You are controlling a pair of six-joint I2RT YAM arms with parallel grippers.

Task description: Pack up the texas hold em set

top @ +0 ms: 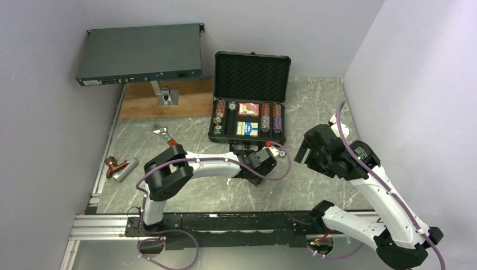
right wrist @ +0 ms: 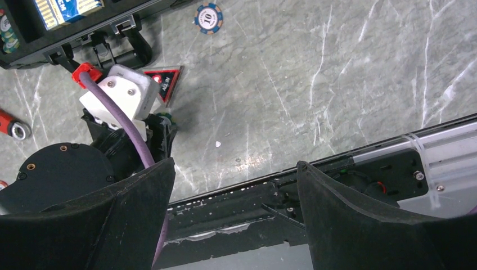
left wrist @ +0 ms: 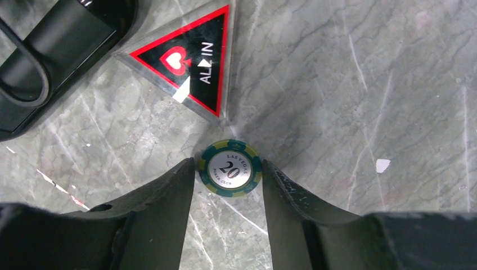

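The black hard case [top: 251,76] stands open at the back with chip stacks [top: 219,115] and the blue-yellow card box [top: 247,128] in its foam tray. My left gripper [top: 265,157] is just in front of the case. In the left wrist view its fingers [left wrist: 180,185] sit against both sides of a green-yellow "20" chip [left wrist: 230,167] lying flat on the table. The red triangular "ALL IN" token [left wrist: 191,62] lies just beyond it, beside the case handle [left wrist: 28,73]. My right gripper [right wrist: 235,166] is open and empty. A blue-orange "10" chip [right wrist: 208,18] lies loose.
The red-handled wrench [top: 163,135] lies left of the case. The grey electronics box [top: 140,53] stands on a wooden board [top: 169,101] at the back left. A small brown and silver object [top: 119,167] is at the left edge. Walls close in on both sides.
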